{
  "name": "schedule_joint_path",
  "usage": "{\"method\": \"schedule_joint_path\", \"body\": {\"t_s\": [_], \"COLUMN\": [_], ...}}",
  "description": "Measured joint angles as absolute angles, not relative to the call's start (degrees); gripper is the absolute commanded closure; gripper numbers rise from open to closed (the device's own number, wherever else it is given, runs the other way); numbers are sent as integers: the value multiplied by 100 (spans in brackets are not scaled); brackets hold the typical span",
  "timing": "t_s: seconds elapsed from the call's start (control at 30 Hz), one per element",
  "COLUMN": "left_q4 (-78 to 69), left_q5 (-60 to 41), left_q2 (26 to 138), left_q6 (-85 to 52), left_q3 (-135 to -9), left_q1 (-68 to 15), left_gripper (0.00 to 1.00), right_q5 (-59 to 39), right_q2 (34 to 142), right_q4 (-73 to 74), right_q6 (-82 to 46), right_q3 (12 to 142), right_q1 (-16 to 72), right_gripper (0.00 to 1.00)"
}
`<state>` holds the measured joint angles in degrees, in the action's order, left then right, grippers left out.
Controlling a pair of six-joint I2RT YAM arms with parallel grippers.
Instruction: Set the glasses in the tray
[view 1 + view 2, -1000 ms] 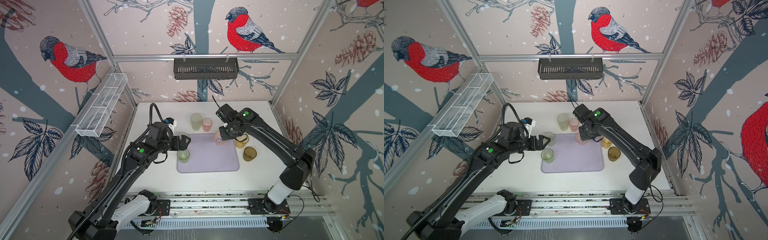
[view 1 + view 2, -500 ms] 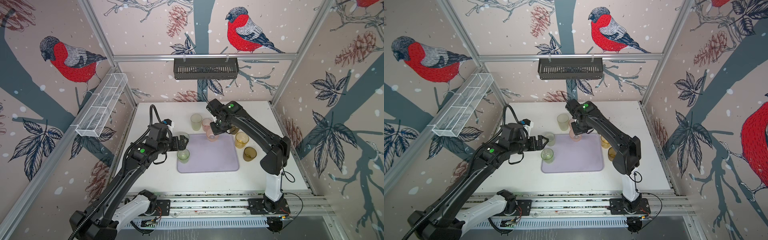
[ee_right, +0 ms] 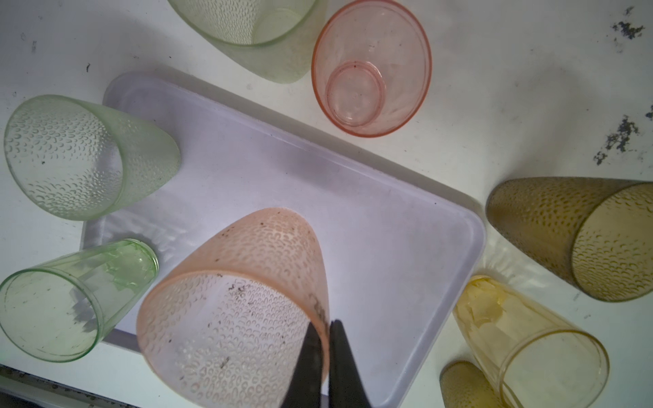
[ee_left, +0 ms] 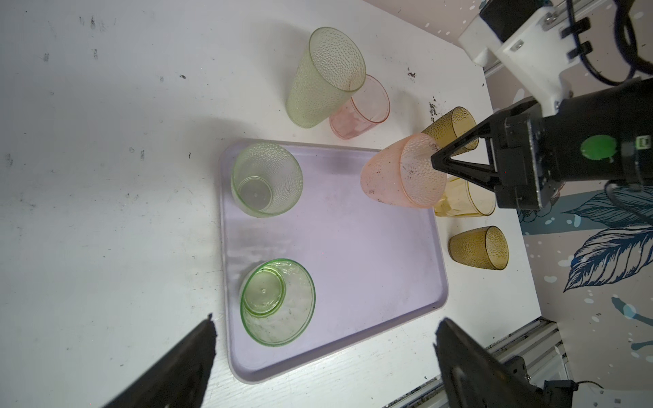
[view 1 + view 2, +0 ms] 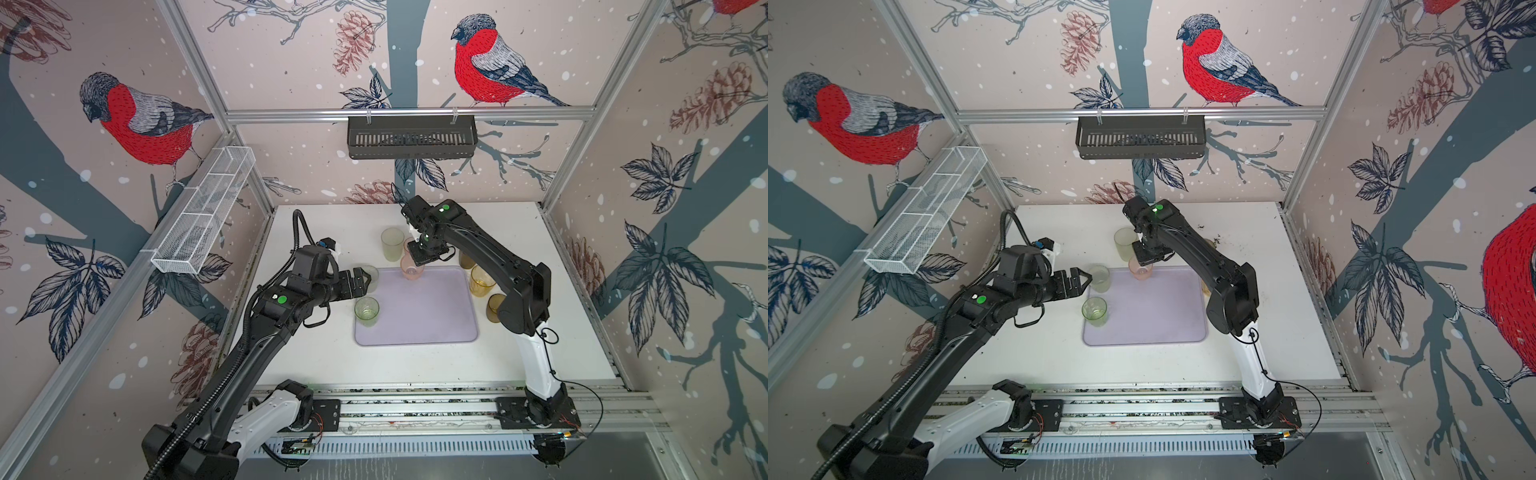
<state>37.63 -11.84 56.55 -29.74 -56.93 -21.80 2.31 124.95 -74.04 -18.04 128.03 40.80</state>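
The right claw (image 3: 325,326) was closed tight on the rim of the dimpled pink glass (image 3: 240,300), which hung tilted from the pinch. In both top views this glass (image 5: 411,270) sat over the far edge of the lavender tray (image 5: 432,328). Whether its base touched the tray floor could not be told.

The left claw (image 4: 325,319) was spread wide and held nothing. In a top view it (image 5: 1077,284) hovered just left of the tray's far left corner.

Two glasses already stood upright on the tray, both along its left side. The dimpled green glass (image 4: 266,180) was in the far corner, and the clear green glass (image 4: 277,302) stood nearer the front.

The remaining glasses were on the white bench (image 5: 519,353), outside the tray. The tall frosted green glass (image 5: 392,244) stood just beyond the tray's far edge, with the smooth pink glass (image 4: 360,109) right beside it. The yellow glass (image 5: 480,280) was just beside the tray's right edge. One dark amber glass (image 4: 452,127) stood farther back, and another dark amber glass (image 4: 478,247) stood nearer the front, partly hidden behind the right arm in the top views.
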Motion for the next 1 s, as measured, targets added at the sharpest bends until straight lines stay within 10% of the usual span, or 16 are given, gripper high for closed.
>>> {"method": "schedule_joint_path", "body": {"t_s": [1.0], "left_q4": [3806], "left_q5": [-899], "left_q2": [5358], "left_q6": [-3336], "left_q3": [-5264], "left_q1": [-2128], "left_gripper": [3], "right_q5": [123], "right_q2": [13323], "right_q4": [-7074], "right_q6": [-1787], "right_q3": [13275], "right_q1": [4222], "right_gripper": [100]}}
